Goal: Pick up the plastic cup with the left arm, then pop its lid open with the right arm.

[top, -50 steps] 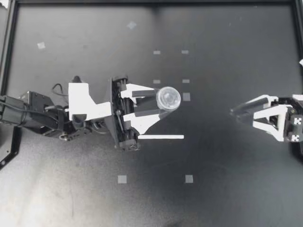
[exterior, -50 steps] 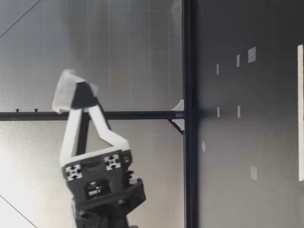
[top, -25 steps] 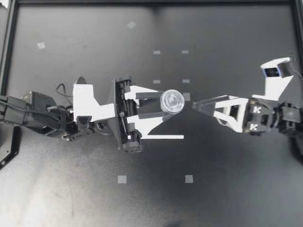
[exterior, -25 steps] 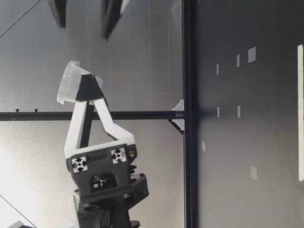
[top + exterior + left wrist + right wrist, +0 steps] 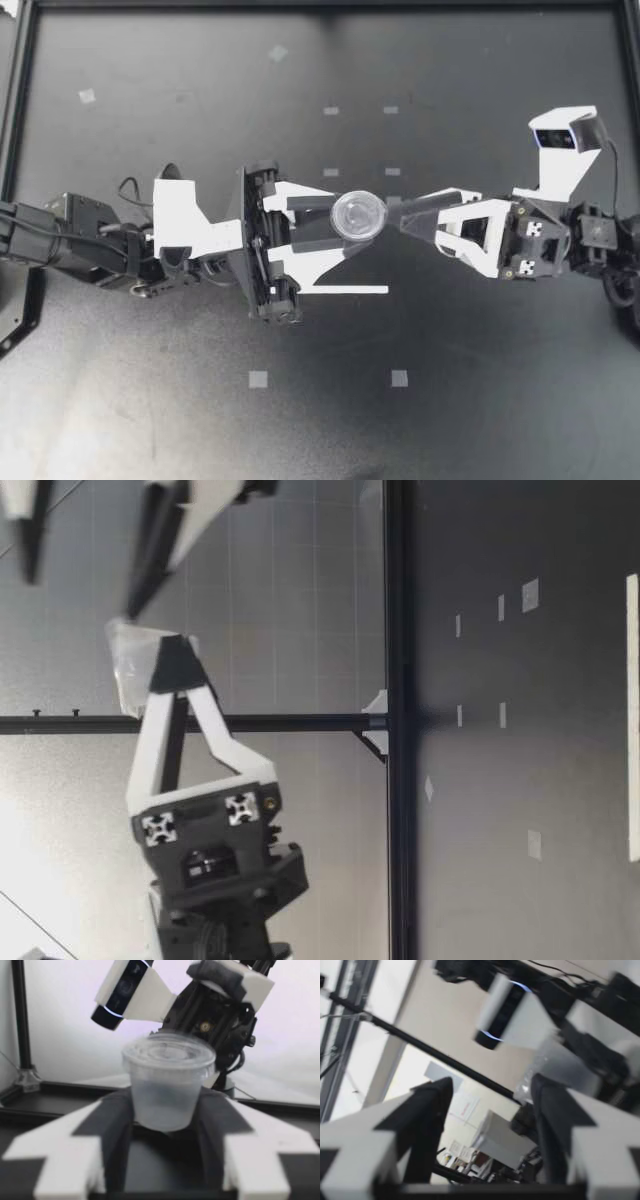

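The cup [image 5: 358, 214] is clear plastic, smooth and faintly cloudy. The desk [image 5: 480, 400] is matt black with a fine grain.

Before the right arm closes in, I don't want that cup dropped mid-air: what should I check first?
1. Grip: left gripper shut on the lidded clear cup: ok, both fingers press its sides.
2. Seating of the lid: ok.
3. Cup clear of the table: ok, held well above it.
4. Opening: right gripper open: ok.
5. Cup centred between the right fingers: not ok, it sits toward one finger.
6. Right fingertips free of the cup: cannot tell.
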Motion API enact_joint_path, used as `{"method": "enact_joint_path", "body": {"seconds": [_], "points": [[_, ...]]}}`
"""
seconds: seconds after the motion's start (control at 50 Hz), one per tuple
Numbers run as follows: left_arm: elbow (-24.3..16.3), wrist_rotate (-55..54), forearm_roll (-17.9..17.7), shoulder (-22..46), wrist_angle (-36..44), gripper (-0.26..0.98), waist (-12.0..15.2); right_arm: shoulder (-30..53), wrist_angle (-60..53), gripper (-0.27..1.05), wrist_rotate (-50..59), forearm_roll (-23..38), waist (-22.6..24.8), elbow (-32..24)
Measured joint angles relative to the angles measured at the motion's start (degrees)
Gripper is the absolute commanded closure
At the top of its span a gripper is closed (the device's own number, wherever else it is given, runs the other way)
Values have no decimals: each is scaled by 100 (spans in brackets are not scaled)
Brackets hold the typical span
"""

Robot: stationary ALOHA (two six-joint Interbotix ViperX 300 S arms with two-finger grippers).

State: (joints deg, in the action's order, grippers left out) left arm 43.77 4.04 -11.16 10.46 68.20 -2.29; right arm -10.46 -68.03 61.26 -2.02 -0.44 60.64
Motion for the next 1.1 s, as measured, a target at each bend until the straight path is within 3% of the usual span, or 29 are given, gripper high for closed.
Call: {"method": "enact_joint_path", "body": {"seconds": [0.32,0.52,0.86,1.1], "points": [[9,-97,0,9,-44,59,0,-747,246,17,-624,1441,-914,-44],[9,-105,0,9,-44,59,-9,-1072,1090,17,-2426,2303,-1011,-35],[0,-132,0,9,-53,59,-9,-1046,2127,17,-4720,2417,-1011,220],[9,-132,-9,9,-44,59,-9,-1072,2145,17,-4913,2426,-1011,237]]}}
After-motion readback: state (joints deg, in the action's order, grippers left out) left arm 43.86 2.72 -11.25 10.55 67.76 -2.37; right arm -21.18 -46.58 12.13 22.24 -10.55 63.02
